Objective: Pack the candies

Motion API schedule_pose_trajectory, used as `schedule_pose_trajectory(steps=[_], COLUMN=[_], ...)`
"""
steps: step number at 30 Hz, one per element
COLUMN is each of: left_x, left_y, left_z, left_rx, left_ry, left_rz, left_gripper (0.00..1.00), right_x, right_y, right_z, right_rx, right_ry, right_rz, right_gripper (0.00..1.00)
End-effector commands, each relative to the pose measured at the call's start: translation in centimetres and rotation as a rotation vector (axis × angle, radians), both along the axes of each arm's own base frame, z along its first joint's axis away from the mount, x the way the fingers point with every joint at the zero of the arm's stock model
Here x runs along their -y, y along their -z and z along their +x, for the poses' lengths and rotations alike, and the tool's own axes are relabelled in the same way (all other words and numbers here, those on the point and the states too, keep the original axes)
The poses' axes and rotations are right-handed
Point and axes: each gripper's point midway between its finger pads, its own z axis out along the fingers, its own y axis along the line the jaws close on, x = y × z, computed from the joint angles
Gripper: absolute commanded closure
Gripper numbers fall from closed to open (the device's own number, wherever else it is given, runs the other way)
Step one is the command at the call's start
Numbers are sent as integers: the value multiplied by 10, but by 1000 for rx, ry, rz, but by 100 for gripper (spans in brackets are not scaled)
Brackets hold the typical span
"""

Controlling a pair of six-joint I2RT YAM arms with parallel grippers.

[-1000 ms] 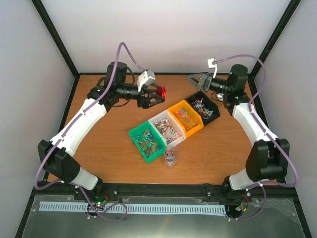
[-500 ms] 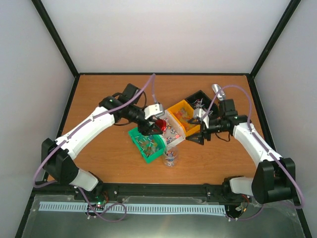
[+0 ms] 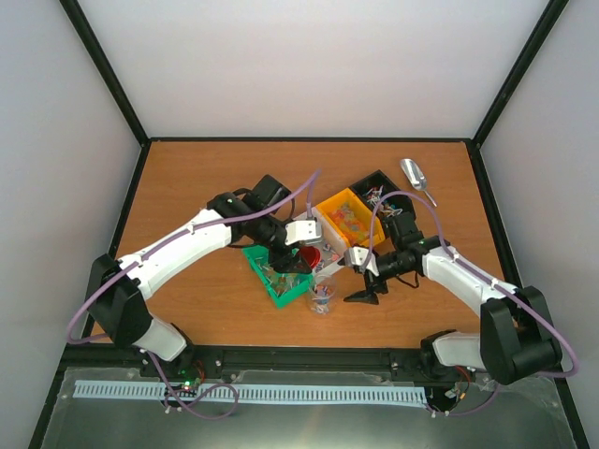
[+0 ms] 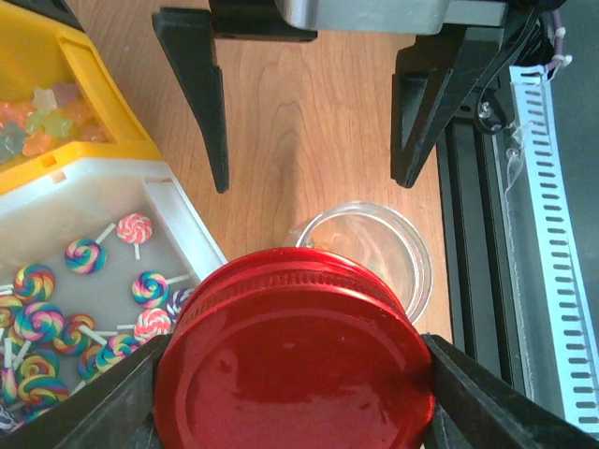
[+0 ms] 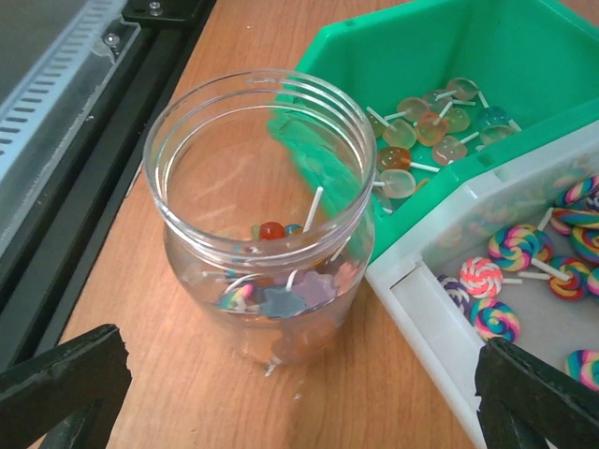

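A clear jar [image 5: 262, 215] stands on the table by the green bin, with a few candies [image 5: 281, 297] in its bottom. More candies fill the bins: lollipops [image 4: 84, 309] in the white bin [image 4: 187, 229], gummies [image 4: 42, 122] in the orange one. My left gripper [image 4: 290, 393] is shut on a red round lid [image 4: 290, 360], held just above and short of the jar [image 4: 370, 253]. The right gripper [image 5: 299, 393] stands open low at the table, its fingers [image 5: 65, 374] wide on either side in front of the jar. From above, the lid [image 3: 305, 254] hangs over the bins beside the jar [image 3: 321, 297].
Green bin [image 3: 278, 273], white bin [image 3: 328, 241], orange bin [image 3: 348, 217] and black bin [image 3: 382, 192] sit in a diagonal row. A silver scoop [image 3: 413, 175] lies at the back right. The table's front rail [image 5: 84, 84] runs close in front of the jar.
Both arms have come in from the back of the table to the jar. The left brought the red lid over the bins. The right dropped low and opened wider.
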Motion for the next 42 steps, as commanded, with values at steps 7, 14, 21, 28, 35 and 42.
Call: schedule_pose_trajectory(steps=[7,14,21,28,35,42], left_x=[-3,-2,-10,-24,-41,-59], left_y=[13,15,17,16,13,19], left_z=[-5,-6,-15,-26,-30,-41], left_rx=[18,10,-13,-11,-14,2], left_ry=[31,34,39,42,22,39], left_rz=[38,35,53,71,77,115], left_gripper=[44,44,45,46,47,48], right_x=[-18,-20,-42,-58,-78,-99], right_y=[-15,3,6,7,9,14], right_z=[8,1,-1,-8,-10,-13], right_rx=[-8,16,36,55,55,55], right_ry=[22,9,-29,-69,-73,-87], right_rz=[33,-52,-68,-74,-31,11], right_gripper=[0,0,7,22,28,28])
